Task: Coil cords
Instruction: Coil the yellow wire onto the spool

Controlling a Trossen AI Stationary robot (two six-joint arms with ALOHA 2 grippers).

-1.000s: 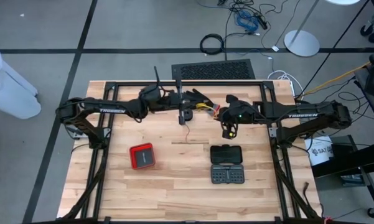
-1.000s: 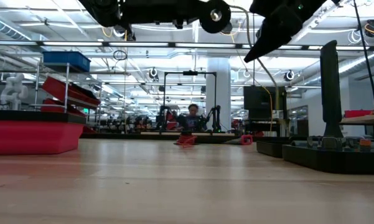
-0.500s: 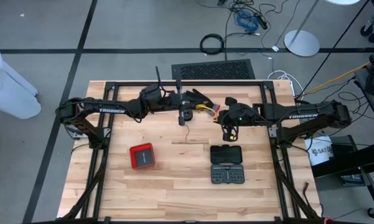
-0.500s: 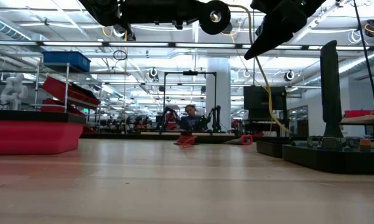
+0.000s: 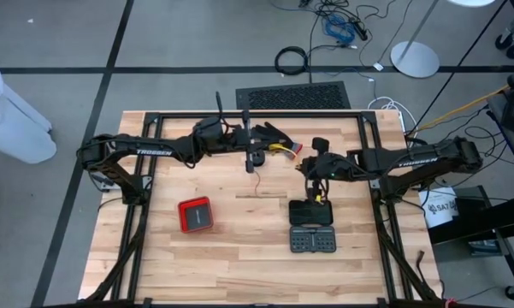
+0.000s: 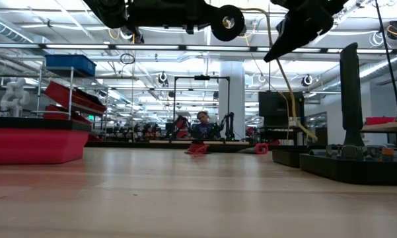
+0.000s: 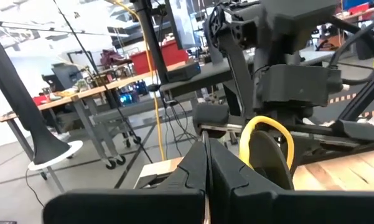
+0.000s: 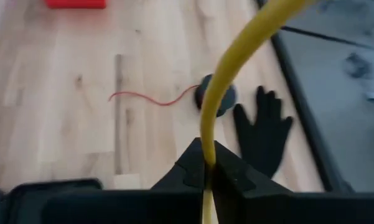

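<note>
The right gripper pinches a yellow cord above the bench's middle; a small black bundle lies near the far edge beside the glove. The left gripper is pressed together. Wind steadily, keeping tension.

A yellow cord crosses a pale, wood-grained worktop. A thin reddish-orange cord trails from a black bundle. The glove is black, the small case red.
</note>
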